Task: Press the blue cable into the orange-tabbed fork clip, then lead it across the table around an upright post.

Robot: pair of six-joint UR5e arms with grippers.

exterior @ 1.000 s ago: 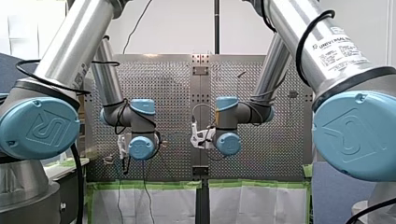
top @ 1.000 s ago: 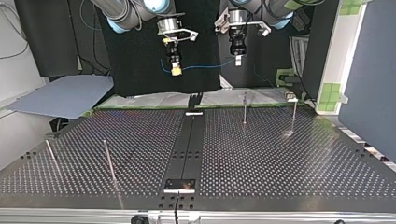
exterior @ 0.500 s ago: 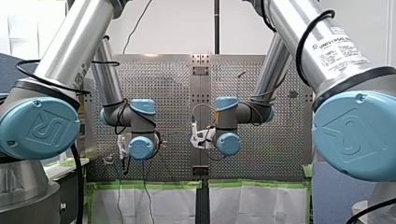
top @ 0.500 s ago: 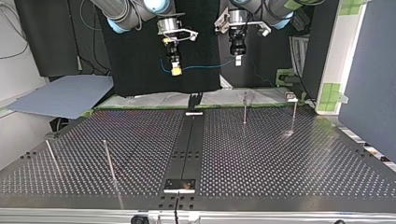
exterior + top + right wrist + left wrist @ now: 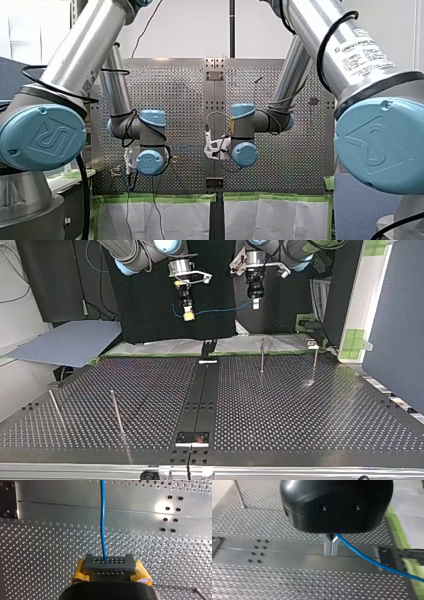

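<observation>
In the top view the blue cable (image 5: 220, 310) hangs in a shallow line between my two grippers, high above the table's far edge. My left gripper (image 5: 255, 304) is at the cable's right end and my right gripper (image 5: 188, 316), with yellow pads, at its left end. In the left wrist view my left gripper (image 5: 331, 552) has its metal fingers shut on the cable (image 5: 367, 557), which trails off sideways. My right gripper (image 5: 109, 557) is shut on the cable (image 5: 102, 517), which runs straight ahead from its fingers. A small clip-like fixture (image 5: 311, 344) sits at the table's far right corner, its colour too small to tell.
Thin upright posts stand on the perforated table (image 5: 300, 410): two at the top view's far right (image 5: 262, 357) (image 5: 315, 365), two at its near left (image 5: 116, 412) (image 5: 54, 407). A dark centre strip (image 5: 202, 395) runs down the middle. Green tape (image 5: 160, 198) lines the table's edge below the arms.
My left arm has shifted slightly lower and towards the front view's left, its gripper still shut on the cable. My right arm has not moved.
</observation>
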